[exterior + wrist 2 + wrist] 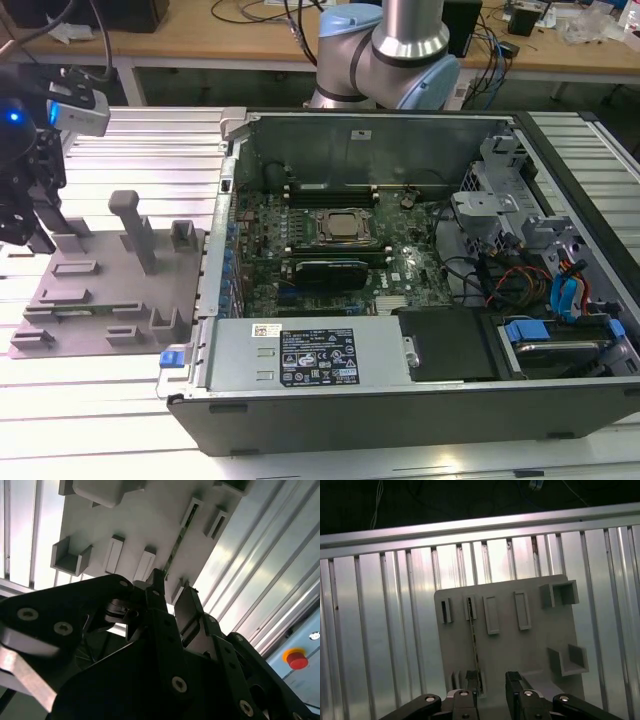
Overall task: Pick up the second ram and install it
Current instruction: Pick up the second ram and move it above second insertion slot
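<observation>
uneven light; white glare streaks the ribbed tabletop (370, 630) in both wrist views, while the fingers (190, 610) show as dark silhouettes.

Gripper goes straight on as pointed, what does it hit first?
Probably the second ram, on edge in the grey fixture plate: it lines up near one finger of the open gripper, not mid-gap. Otherwise the plate itself. Depth is unclear.

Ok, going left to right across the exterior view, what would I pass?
The hand → grey fixture plate → CPU socket inside the open computer case → blue cables at the exterior view's right.
</observation>
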{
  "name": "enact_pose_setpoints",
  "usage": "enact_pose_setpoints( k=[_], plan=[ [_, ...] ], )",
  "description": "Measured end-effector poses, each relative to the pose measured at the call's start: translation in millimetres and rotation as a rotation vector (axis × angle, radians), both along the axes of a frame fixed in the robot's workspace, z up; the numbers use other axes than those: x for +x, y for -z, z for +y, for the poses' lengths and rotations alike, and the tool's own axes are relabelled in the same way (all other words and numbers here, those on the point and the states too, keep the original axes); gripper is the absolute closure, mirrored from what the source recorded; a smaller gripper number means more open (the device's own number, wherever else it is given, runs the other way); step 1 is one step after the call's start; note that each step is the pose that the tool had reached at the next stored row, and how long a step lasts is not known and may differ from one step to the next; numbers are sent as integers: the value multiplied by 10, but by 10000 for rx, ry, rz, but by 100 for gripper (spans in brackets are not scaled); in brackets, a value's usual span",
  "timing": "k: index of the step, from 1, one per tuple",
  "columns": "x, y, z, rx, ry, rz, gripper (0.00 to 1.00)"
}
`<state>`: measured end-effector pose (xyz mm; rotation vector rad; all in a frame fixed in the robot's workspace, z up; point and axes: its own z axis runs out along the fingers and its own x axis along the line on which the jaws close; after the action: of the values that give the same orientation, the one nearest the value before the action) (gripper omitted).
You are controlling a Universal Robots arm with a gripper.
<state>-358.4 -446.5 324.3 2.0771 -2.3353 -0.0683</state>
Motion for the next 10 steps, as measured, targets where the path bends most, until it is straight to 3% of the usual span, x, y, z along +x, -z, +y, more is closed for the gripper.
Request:
enact_pose_setpoints(
  k=[10],
  plan=[
    [0,149,0,0,0,0,66]
  ],
)
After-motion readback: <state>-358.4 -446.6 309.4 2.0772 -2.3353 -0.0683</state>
